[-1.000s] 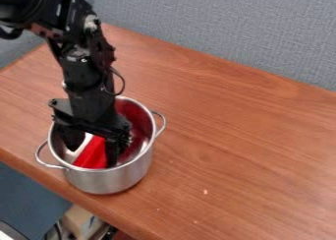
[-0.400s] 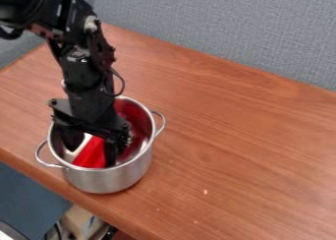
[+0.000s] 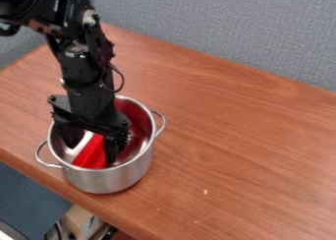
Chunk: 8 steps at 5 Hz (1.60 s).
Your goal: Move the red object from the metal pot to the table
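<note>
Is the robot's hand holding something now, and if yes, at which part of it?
It cannot be told: the hand is open around the red object inside the pot, with no clear grip visible.

single raised camera, angled down, whole pot in view

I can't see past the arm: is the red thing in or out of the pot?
In: the red object shows below the rim of the pot.
</note>
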Motion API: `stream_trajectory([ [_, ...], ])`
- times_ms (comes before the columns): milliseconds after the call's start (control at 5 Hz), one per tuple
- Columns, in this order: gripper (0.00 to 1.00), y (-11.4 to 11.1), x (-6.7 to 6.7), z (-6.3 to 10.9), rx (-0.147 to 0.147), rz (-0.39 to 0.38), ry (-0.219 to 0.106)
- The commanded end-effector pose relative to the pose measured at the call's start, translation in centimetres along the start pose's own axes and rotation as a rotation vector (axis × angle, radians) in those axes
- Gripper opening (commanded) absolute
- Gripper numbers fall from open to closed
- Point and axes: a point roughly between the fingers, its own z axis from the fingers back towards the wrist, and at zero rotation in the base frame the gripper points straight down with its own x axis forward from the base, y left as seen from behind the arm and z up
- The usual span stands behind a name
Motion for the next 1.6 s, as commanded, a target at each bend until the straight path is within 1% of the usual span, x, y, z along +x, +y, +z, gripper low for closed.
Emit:
stream_trajectory([
  [0, 1.00, 0.5, 1.0, 1.5, 0.005, 0.014, -0.062],
  [400, 1.00, 0.5, 1.2, 2.2, -0.005, 0.021, -0.075],
  [600, 1.00, 0.5, 1.3, 3.0, -0.012, 0.030, -0.095],
  [800, 1.00, 0.7, 1.2, 5.0, -0.027, 0.041, -0.135],
  [1000, 1.00, 1.0, 1.0, 6.4, -0.043, 0.060, -0.151],
  [1200, 1.00, 1.0, 0.7, 7.6, -0.058, 0.069, -0.157],
  [1400, 1.00, 0.8, 0.6, 8.6, -0.060, 0.071, -0.158],
])
